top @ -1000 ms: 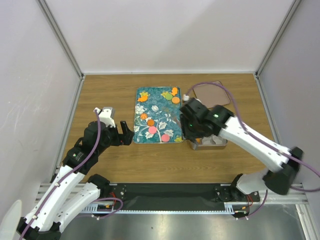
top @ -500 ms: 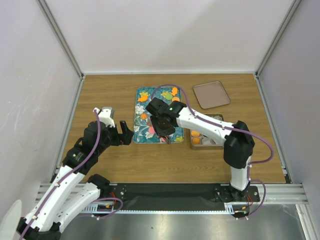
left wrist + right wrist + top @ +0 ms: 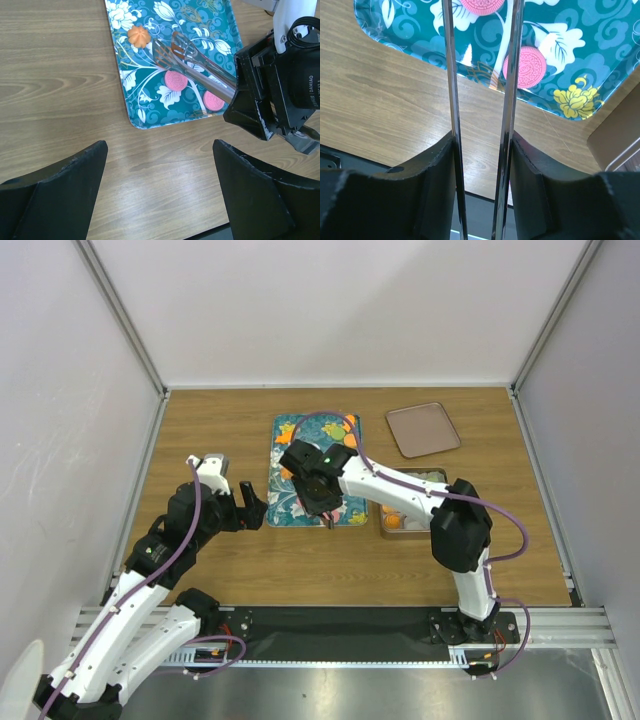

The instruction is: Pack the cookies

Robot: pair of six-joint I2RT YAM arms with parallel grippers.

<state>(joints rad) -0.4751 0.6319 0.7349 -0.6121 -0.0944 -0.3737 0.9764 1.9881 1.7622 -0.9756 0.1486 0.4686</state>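
Cookies lie on the teal flowered tray (image 3: 131, 105): two pink ones (image 3: 176, 80) (image 3: 214, 101), several orange ones and a green one. My right gripper (image 3: 481, 145) is shut on metal tongs (image 3: 512, 75), whose two arms run out between its fingers. It hovers over the tray's near part (image 3: 320, 485). The tongs' tips (image 3: 172, 50) are slightly apart, low over the tray, with something orange beneath them. One pink cookie (image 3: 530, 64) lies just right of the tongs' right arm. My left gripper (image 3: 159, 145) (image 3: 250, 508) is open and empty over bare wood, left of the tray.
A square metal tin (image 3: 385, 533) stands right of the tray, mostly hidden by my right arm, with an orange cookie (image 3: 392, 522) showing inside. A brown-pink lid (image 3: 423, 428) lies at the back right. White walls close in the table.
My right arm has swung left from over the tin to over the tray, carrying the tongs. My left arm has not moved.
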